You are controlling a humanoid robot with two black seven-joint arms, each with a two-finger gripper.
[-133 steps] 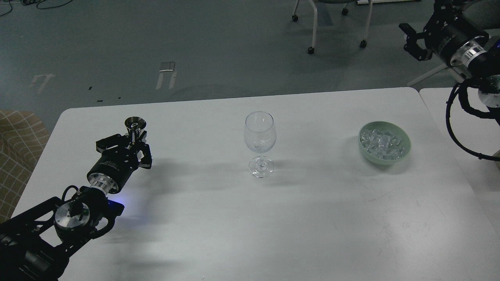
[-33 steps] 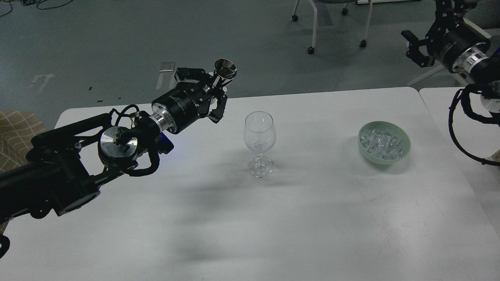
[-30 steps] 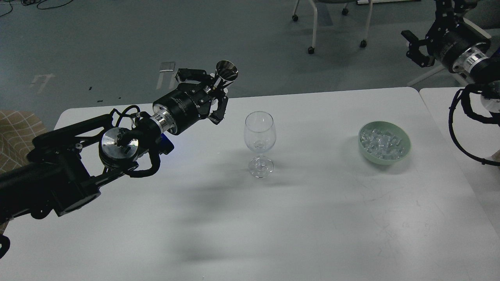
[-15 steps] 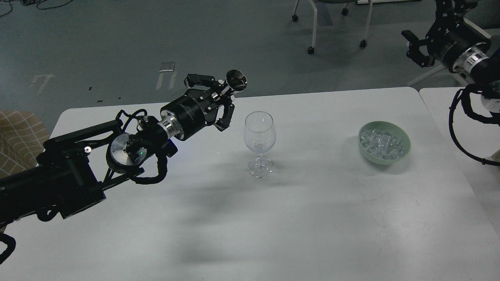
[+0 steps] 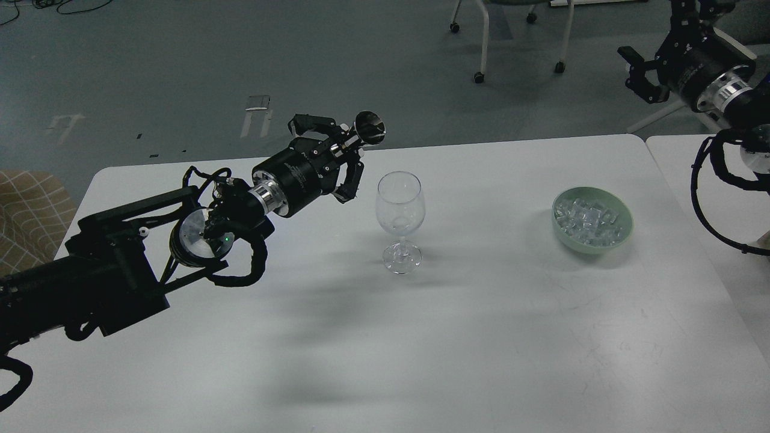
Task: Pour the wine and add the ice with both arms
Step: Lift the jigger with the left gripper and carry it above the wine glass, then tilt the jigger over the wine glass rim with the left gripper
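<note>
A clear wine glass [image 5: 400, 210] stands upright at the middle of the white table [image 5: 421, 337]. My left gripper [image 5: 341, 147] is shut on a small metal measuring cup [image 5: 367, 128], held in the air just left of and above the glass rim, with its mouth tilted toward the glass. No stream of wine shows. The ice [image 5: 588, 221] is a heap of small clear cubes in a pale green bowl [image 5: 592, 221] at the right. My right gripper [image 5: 639, 71] is open and empty, high beyond the table's far right corner.
A second white table [image 5: 716, 192] adjoins on the right. Chair legs on castors [image 5: 517, 42] stand on the floor behind. A tan checked seat [image 5: 27, 210] is at the left edge.
My left arm has lifted the metal cup from the table's left and carried it right toward the glass, tilting it more in the last second. The right arm has hardly moved.
</note>
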